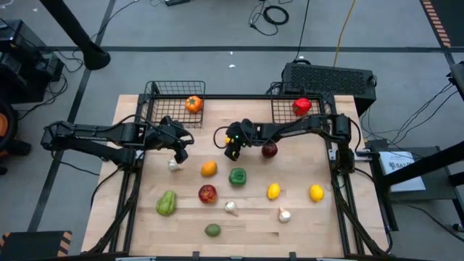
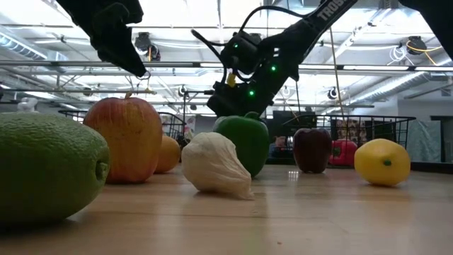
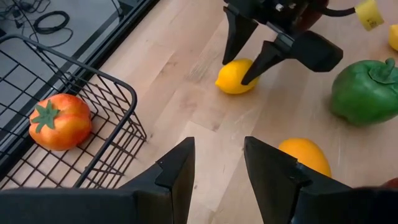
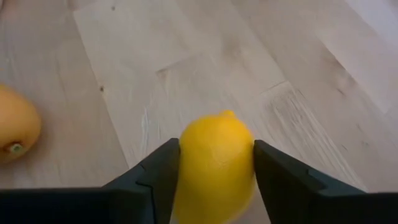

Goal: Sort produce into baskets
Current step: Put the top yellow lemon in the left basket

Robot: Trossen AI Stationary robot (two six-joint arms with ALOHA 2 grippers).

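On the wooden table (image 1: 319, 217), right gripper (image 4: 216, 163) clamping a lemon (image 4: 216, 167) (left gripper (image 3: 217, 163) parted, empty).

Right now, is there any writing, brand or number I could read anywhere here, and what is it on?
"TROS": white letters on the right arm in the low view, cut off by the picture's edge.
White sheet right of the table: dark print, too small to read.
Nothing readable on the produce, the baskets or the black box.

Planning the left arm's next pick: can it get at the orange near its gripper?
Probably yes. The left gripper is open and empty, with bare table between it and the orange. The right gripper, closed on the lemon beyond, looks clear.
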